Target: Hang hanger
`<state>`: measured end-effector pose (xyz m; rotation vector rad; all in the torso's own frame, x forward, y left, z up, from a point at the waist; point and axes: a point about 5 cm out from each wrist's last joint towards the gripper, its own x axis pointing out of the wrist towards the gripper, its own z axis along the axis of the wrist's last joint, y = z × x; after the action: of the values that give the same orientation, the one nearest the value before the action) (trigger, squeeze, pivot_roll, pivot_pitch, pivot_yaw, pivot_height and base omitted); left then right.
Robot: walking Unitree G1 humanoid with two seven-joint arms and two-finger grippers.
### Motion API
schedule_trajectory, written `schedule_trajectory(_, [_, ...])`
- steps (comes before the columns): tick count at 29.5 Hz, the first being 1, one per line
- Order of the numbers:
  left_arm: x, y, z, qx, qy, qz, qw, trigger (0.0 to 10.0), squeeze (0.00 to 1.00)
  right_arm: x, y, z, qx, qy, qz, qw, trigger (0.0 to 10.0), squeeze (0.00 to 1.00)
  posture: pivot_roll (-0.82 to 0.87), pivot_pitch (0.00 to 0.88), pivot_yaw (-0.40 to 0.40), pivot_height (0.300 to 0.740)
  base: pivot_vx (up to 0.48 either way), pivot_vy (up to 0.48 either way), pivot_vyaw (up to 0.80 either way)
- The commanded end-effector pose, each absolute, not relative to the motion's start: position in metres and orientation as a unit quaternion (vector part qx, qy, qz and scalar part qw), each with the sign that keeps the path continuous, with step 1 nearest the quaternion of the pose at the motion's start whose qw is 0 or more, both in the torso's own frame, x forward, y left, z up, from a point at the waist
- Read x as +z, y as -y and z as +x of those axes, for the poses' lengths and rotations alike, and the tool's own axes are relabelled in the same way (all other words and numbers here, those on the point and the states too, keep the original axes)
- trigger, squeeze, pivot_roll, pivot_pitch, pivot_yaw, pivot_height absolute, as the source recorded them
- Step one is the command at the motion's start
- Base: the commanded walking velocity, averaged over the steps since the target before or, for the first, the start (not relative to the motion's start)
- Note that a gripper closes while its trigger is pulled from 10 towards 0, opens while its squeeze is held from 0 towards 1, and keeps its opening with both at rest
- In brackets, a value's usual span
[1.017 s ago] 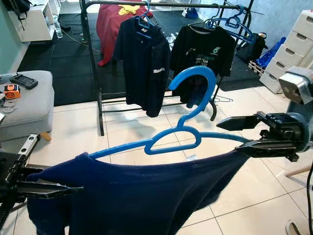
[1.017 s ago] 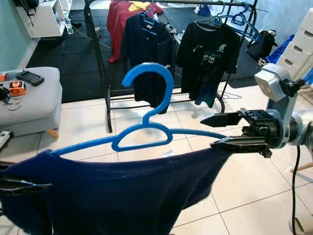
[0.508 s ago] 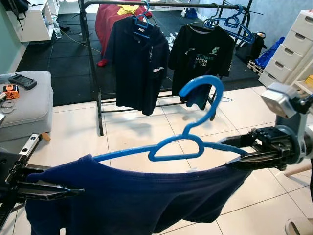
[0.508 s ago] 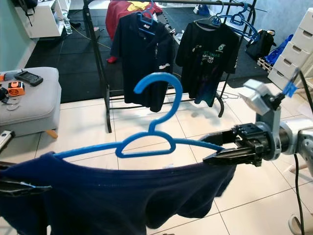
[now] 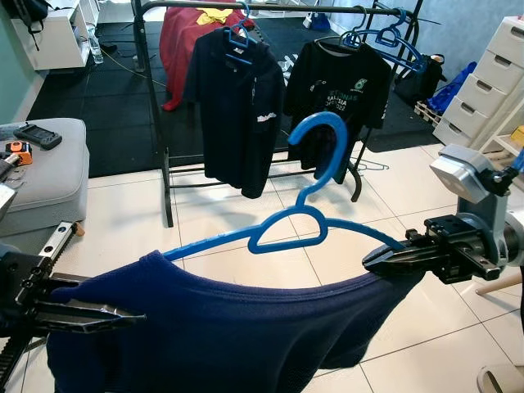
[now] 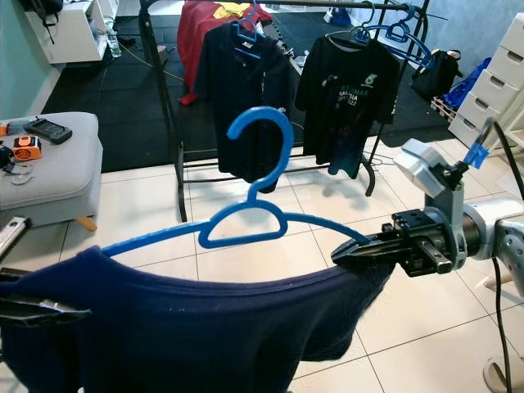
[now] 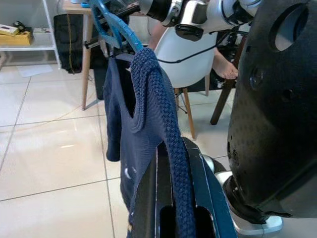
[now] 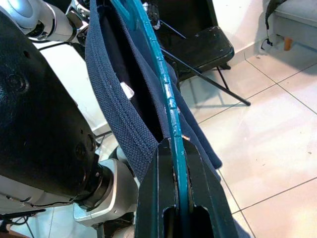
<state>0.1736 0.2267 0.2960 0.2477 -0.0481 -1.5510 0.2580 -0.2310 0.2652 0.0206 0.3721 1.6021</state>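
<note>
A blue plastic hanger [image 5: 296, 226] carries a navy blue shirt [image 5: 237, 327] and is held up in front of me, hook upward. My right gripper [image 5: 370, 259] is shut on the hanger's right arm where the shirt's shoulder lies; in the right wrist view the blue bar [image 8: 168, 104] runs between its fingers. At the lower left, my left gripper [image 5: 135, 315] is shut on the shirt's other shoulder, whose knitted edge [image 7: 168, 148] lies between its fingers. Beyond stands a black clothes rack [image 5: 155, 106] with a dark shirt [image 5: 237, 106] and a black printed shirt [image 5: 340, 90] hanging.
A grey ottoman [image 5: 41, 176] with small gadgets stands at the left. White drawers [image 5: 483, 90] stand at the right. Spare blue hangers [image 5: 393, 41] hang at the rack's right end, and a red garment [image 5: 184, 45] hangs behind it. Tiled floor lies between me and the rack.
The right gripper's fingers, apart a second ago, have shut on the hanger's right arm. The hanger has shifted slightly and its hook now stands a little left of where it was.
</note>
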Motion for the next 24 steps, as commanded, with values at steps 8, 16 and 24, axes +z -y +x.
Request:
schedule_trajectory(8, [0.296, -0.219, 0.172, -0.716, 0.025, 0.1, 0.69, 0.0, 0.0, 0.265, 0.228, 0.256, 0.721, -0.164, 0.003, 0.673, 0.0, 0.0, -0.12, 0.103, -0.048, 0.74, 0.0, 0.0, 0.0])
schedule_trajectory(16, [0.272, -0.257, 0.212, -0.564, 0.031, 0.07, 0.822, 10.0, 1.0, 0.262, 0.23, 0.257, 0.714, -0.156, 0.005, 0.683, 0.0, 0.0, -0.12, 0.101, -0.046, 0.74, 0.0, 0.0, 0.0])
schedule_trajectory(24, [0.22, -0.324, 0.232, -0.35, -0.052, 0.093, 0.931, 10.0, 1.0, 0.259, 0.235, 0.252, 0.704, -0.161, 0.005, 0.691, 0.0, 0.0, -0.14, 0.109, -0.032, 0.74, 0.0, 0.0, 0.0])
